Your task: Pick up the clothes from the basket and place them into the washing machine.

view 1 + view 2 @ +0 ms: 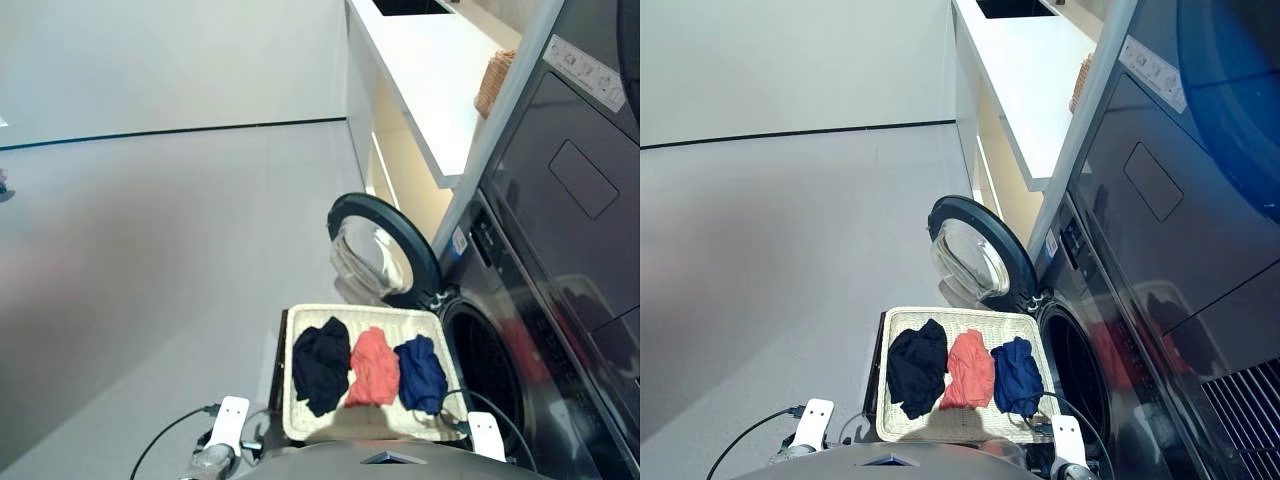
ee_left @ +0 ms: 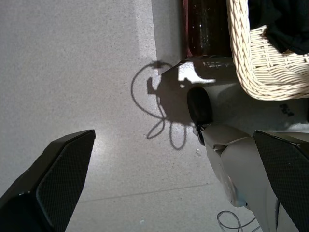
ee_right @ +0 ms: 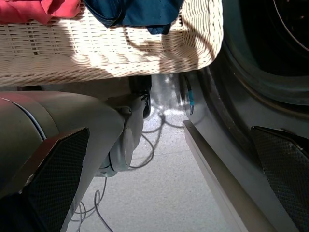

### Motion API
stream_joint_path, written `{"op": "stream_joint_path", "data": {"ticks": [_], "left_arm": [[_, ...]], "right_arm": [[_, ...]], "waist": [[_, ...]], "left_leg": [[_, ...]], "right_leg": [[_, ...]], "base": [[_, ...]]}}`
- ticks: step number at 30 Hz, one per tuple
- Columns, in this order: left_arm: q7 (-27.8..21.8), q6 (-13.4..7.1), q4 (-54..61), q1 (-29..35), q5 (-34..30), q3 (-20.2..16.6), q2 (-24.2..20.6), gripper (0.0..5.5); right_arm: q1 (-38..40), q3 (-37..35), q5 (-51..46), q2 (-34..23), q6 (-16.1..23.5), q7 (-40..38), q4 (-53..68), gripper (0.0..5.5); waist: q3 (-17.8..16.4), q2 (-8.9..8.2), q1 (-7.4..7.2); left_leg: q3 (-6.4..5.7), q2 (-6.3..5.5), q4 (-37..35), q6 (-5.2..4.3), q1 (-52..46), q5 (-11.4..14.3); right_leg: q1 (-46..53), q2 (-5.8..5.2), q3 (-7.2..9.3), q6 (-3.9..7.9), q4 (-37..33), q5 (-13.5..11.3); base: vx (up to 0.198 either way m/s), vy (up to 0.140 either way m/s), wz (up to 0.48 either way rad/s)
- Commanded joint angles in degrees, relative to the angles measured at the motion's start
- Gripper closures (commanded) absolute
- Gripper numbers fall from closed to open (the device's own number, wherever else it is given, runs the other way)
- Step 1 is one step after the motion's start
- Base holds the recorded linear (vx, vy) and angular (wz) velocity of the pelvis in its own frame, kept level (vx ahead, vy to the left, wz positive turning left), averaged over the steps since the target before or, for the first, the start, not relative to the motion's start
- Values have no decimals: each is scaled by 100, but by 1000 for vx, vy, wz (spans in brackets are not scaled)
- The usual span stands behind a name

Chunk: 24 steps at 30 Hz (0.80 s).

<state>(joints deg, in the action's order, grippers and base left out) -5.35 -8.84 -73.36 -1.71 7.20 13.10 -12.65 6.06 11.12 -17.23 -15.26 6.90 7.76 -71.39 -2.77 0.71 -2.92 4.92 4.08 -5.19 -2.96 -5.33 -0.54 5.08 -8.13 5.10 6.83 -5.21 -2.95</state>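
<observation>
brown wicker basket point(image 1: 495, 82) half-hidden, drum interior point(image 1: 490, 370) dark — unreadable

basket point(image 1: 300, 400): pale woven wicker | clothes point(image 1: 372, 367): soft matt cloth | washing machine point(image 1: 520, 330): glossy dark front | floor point(image 1: 150, 250): smooth, speckled

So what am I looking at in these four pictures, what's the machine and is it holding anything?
A two-armed robot stands at a washing machine with its door open. Two pictures come from its head, looking down; two from cameras on its wrists. In front lies a basket holding a black garment, a red garment and a navy garment side by side. The left gripper and the right gripper are both open and hold nothing; they hang low over the floor beside the basket.
</observation>
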Motion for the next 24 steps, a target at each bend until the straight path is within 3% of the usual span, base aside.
{"op": "stream_joint_path", "data": {"ticks": [1,8,12,19,24], "left_arm": [[-85,-147,-165,479,-11,54,-27,0],[6,-159,-154,550,38,69,20,0],[-27,-226,32,643,373,127,94,0],[-17,-317,1220,896,1545,442,225,0],[100,-334,2714,1038,1946,891,145,0]], "right_arm": [[-497,-50,-134,79,175,27,-340,0],[-556,-50,-10,55,183,-58,-440,0],[-578,-14,-43,48,254,-136,-261,0],[-621,92,-691,47,357,-145,591,0],[-630,323,-1006,-36,330,-157,1667,0]], "waist": [[-298,-233,72],[-290,-211,72],[-303,-191,40],[-463,-134,-39],[-774,-60,-91]], "left_leg": [[348,-95,19,-49,-180,148],[345,-88,19,-55,-219,165],[351,-64,19,-62,-243,165],[330,-64,19,-65,-224,116],[259,-77,19,-66,-61,9]], "right_leg": [[165,-230,122,159,21,0],[204,-227,148,154,21,28],[216,-209,141,142,21,44],[215,-192,125,121,21,29],[48,-203,140,107,100,-6]], "base": [[0,0,0],[0,0,0],[0,0,0],[0,0,0],[-73,-2,49]]}}
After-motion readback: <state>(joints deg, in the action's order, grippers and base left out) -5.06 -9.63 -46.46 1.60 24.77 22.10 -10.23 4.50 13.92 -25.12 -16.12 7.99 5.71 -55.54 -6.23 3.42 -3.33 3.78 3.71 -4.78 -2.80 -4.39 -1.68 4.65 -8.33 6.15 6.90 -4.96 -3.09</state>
